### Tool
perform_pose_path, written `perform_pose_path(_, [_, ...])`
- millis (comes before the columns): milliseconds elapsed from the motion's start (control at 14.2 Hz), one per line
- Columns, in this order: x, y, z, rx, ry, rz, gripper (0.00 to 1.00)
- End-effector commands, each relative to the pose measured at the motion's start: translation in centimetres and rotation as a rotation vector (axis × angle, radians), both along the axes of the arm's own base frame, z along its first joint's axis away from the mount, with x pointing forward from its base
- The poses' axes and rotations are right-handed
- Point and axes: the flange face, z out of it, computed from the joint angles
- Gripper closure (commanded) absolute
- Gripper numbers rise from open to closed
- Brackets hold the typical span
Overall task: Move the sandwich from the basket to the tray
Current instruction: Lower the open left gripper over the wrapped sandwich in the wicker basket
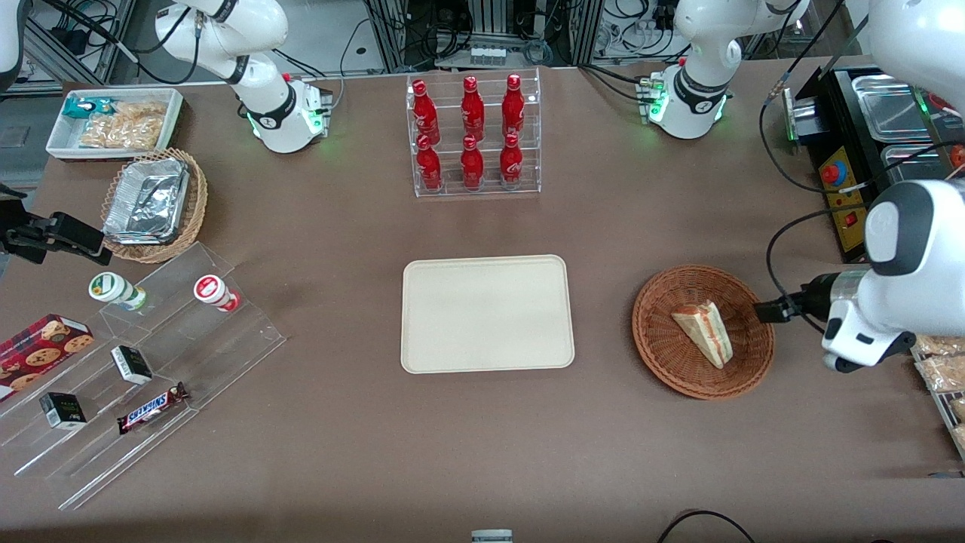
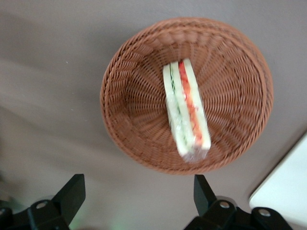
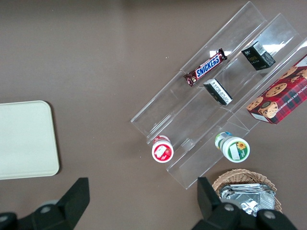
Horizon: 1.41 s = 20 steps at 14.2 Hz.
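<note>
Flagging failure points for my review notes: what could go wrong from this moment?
The open gripper hovers beside the round reddish-brown wicker basket, not over it.

1. The triangular white-bread sandwich lies tilted on its side, so a grasp may slip or squash it.
2. The basket's raised rim could catch a finger and drag the basket.

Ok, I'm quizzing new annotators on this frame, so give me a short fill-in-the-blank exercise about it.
1. The sandwich lies in the ____.
2. The cream tray holds ____ so far.
3. The gripper, beside the basket rather than over it, has its fingers ____.
4. The clear rack holds ____ red bottles.

Missing words: basket; nothing; open; six
</note>
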Motion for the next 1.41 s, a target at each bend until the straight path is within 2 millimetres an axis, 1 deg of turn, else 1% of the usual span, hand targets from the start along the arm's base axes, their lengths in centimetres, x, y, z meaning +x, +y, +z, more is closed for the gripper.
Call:
perform_pose_path(0, [0.4, -1.4, -2.4, 0.045, 0.019, 0.156, 0.00])
perform_pose_path(212, [-0.4, -2.8, -6.0, 0.067, 0.001, 0.217, 0.00])
perform_pose_path(353, [-0.4, -3.8, -6.9, 0.060, -0.023, 0.209, 0.00])
perform_pose_path(424, [-0.5, -4.6, -7.6, 0.059, -0.028, 0.197, 0.00])
perform_pose_path(494, [-0.7, -5.0, -8.7, 0.056, -0.044, 0.195, 0.00])
perform_pose_path(706, [-2.4, -5.3, -12.8, 0.048, -0.083, 0.197, 0.00])
perform_pose_path(847, [-2.8, -5.4, -14.4, 0.044, -0.100, 0.199, 0.00])
perform_pose_path(918, [-2.9, -5.4, -14.7, 0.043, -0.100, 0.200, 0.00])
perform_pose_path(988, [-2.9, -5.5, -15.2, 0.043, -0.094, 0.198, 0.08])
perform_pose_path(1059, [-3.0, -5.5, -15.4, 0.042, -0.090, 0.201, 0.23])
perform_pose_path(1129, [-2.9, -5.5, -15.4, 0.042, -0.091, 0.206, 0.51])
perform_pose_path(1200, [-2.9, -5.5, -15.2, 0.046, -0.092, 0.216, 0.77])
perform_pose_path(1271, [-2.9, -5.5, -15.2, 0.045, -0.092, 0.218, 0.86])
perform_pose_path(1341, [-2.8, -5.5, -15.0, 0.046, -0.095, 0.218, 0.90])
